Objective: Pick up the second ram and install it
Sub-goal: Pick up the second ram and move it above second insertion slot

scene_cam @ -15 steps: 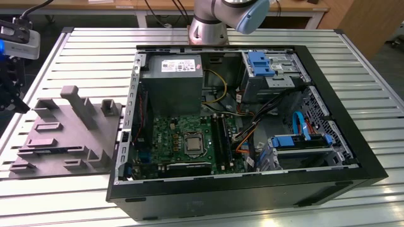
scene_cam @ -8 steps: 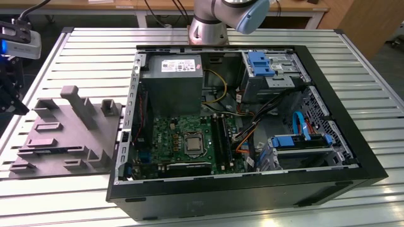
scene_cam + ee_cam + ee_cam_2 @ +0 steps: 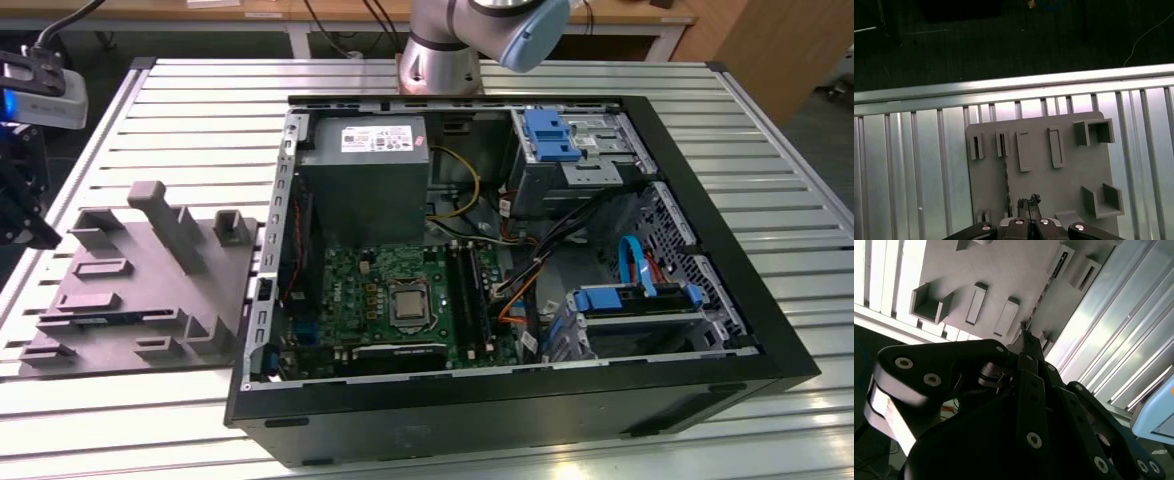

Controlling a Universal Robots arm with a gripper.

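Gripper (image 3: 1029,201) fingertips pressed together, holding nothing, hovering over gray holder (image 3: 1069,185) just beside the second ram (image 3: 1005,175) (seen edge-on, standing in a holder slot), holder on slatted metal table (image 3: 904,170), open computer case (image 3: 787,330) at the exterior view's right.

Surface (image 3: 441,85) under me: pale metal slats (image 3: 187,120) running side by side with dark grooves between, and a raised rail (image 3: 1004,87) along the edge. Overhead light glares hard off the slats in both wrist views. Past the rail, in the first wrist view, the floor (image 3: 979,45) is dark, with a thin pale cable (image 3: 1149,35) trailing across it. Exterior view: a wooden bench (image 3: 267,12) stands behind the surface, and a wooden panel (image 3: 774,50) stands at the far corner on the exterior view's right.
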